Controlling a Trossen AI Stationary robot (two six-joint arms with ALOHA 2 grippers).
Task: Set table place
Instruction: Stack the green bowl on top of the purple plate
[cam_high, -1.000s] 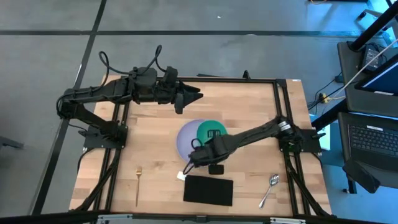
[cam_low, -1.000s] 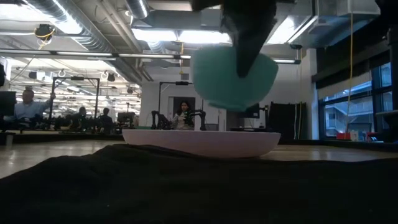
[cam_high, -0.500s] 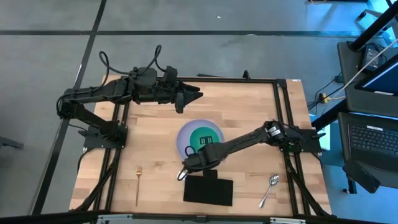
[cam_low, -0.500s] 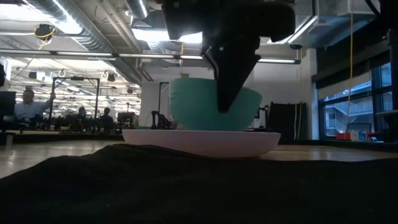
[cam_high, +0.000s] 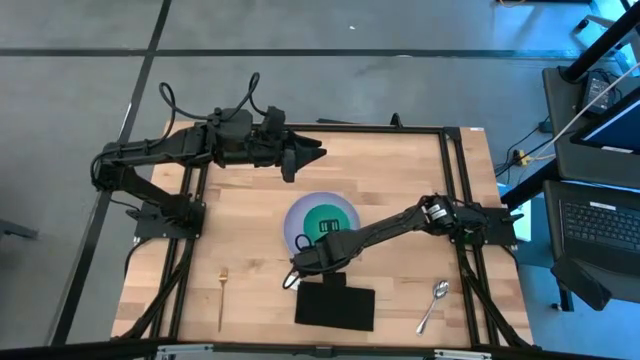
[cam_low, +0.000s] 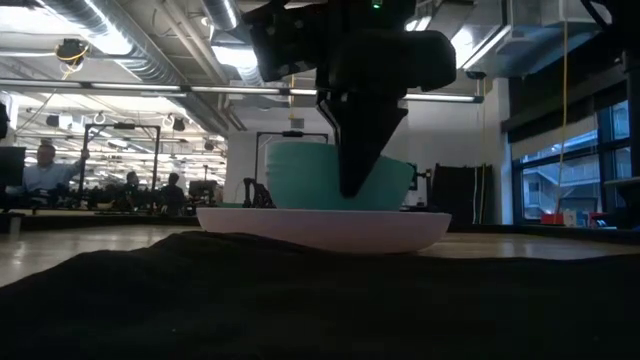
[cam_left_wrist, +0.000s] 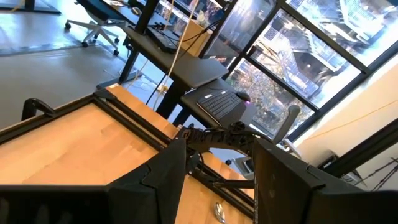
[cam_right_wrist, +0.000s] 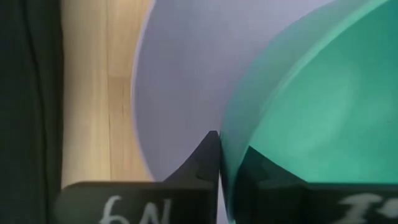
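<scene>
Right wrist view, bowl (cam_right_wrist: 311, 118) rim between right fingers (cam_right_wrist: 208, 155)

Bowl (cam_high: 329, 217) on plate (cam_high: 297, 222) mid-table (cam_high: 400, 170); fork (cam_high: 221, 294) front-left, spoon (cam_high: 433, 304) front-right

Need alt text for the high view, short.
Overhead: the right gripper grips the rim of the teal bowl, which sits on the lavender plate mid-table. The left gripper waits at the far edge; a gold fork, a spoon and a black mat lie nearer.
</scene>
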